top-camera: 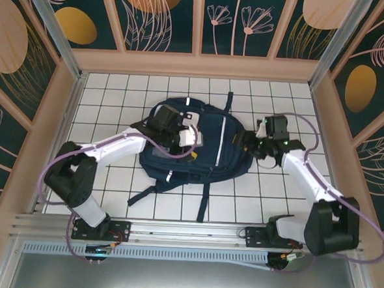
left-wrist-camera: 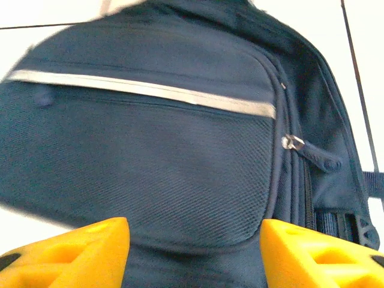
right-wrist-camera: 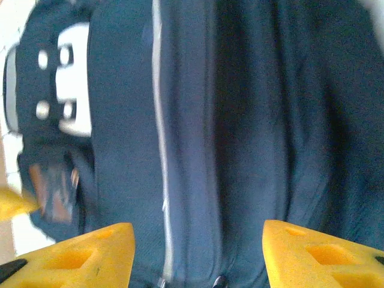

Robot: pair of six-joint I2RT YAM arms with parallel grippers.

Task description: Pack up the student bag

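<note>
Tiled table [top-camera: 253,206], student bag [top-camera: 211,152], 2 arms flanking

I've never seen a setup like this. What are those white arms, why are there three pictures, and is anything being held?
Two white-and-black robot arms are bolted at the near edge of a white tiled table. One picture looks down from above. The other two come from cameras on each wrist, so the yellow fingers appear at the bottom. A large navy-blue fabric backpack with light stripes lies flat on the table. The left gripper hovers over its front pocket, and the right gripper sits at its right side. Both have their fingers apart, with nothing gripped between them.
</note>
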